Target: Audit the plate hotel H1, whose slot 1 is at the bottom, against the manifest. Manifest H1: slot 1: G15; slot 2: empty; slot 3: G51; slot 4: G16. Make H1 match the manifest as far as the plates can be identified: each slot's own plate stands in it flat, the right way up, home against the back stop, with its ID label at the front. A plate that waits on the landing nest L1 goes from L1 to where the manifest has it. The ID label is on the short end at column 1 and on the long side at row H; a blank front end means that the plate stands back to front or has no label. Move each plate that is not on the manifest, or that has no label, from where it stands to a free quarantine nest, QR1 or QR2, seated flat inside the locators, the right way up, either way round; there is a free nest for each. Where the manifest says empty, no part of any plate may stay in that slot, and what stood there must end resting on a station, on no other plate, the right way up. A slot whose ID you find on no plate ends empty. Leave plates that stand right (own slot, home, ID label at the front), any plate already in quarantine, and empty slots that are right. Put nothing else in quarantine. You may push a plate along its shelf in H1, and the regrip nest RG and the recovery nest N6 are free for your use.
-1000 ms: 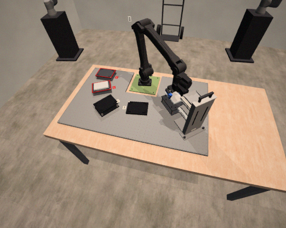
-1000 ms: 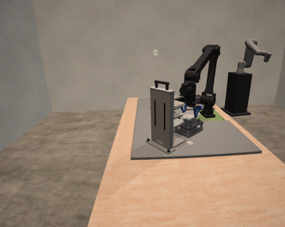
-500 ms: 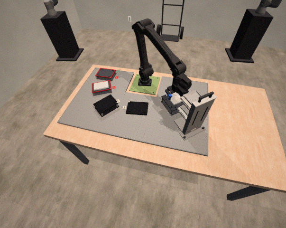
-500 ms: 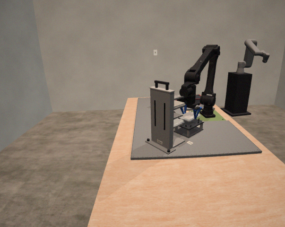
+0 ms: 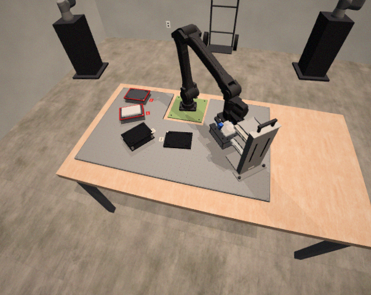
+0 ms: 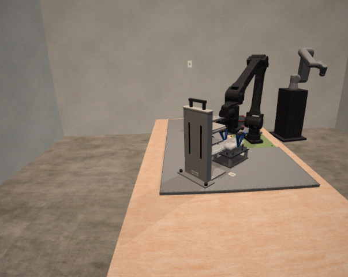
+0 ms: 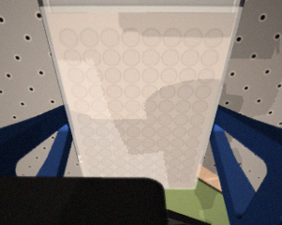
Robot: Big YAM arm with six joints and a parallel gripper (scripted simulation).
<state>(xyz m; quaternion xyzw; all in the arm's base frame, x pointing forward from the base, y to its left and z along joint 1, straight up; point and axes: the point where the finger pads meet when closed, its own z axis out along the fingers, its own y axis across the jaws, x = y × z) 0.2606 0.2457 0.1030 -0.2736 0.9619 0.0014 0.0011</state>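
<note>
My gripper [image 5: 226, 126] [image 6: 231, 142] [image 7: 141, 111] is shut on a pale plate [image 5: 229, 129] [image 6: 229, 144] [image 7: 141, 94], its blue fingers along the two long sides. The plate looks level and hangs just above the dark nest [image 5: 223, 141] [image 6: 229, 161] in front of the hotel H1 [image 5: 258, 147] [image 6: 197, 143]. No ID is legible on it. Another pale plate [image 6: 218, 128] shows on an upper shelf of H1. The lower shelves are partly hidden, so I cannot tell their contents. A pale plate [image 5: 131, 110] sits in the nearer red-rimmed nest [image 5: 131, 120].
The farther red-rimmed nest [image 5: 136, 94] holds no plate. A raised black nest [image 5: 137, 134] stands turned at an angle, and a low black nest [image 5: 178, 139] lies right of it. The tall back panel and handle [image 5: 267, 125] [image 6: 197, 101] of H1 stand close to the arm.
</note>
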